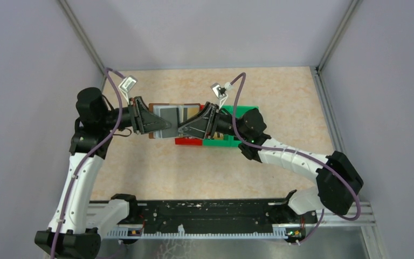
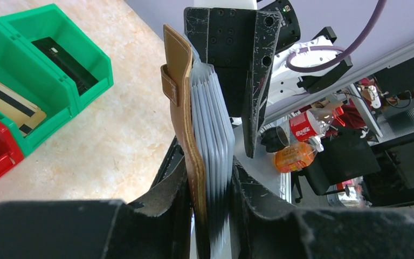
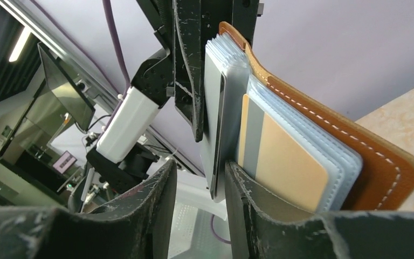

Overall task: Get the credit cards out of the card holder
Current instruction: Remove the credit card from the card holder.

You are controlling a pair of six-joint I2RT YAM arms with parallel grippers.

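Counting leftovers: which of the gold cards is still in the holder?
The gold card with a grey stripe, tucked in the clear pockets of the card holder. The other gold card, dark-striped, lies loose in a green bin.

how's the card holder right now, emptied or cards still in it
Not emptied: in the right wrist view a gold card sits in a clear pocket of the card holder.

Red bottle label (image 2: 307,127) in background: white characters, too blurred to read. No other text legible.
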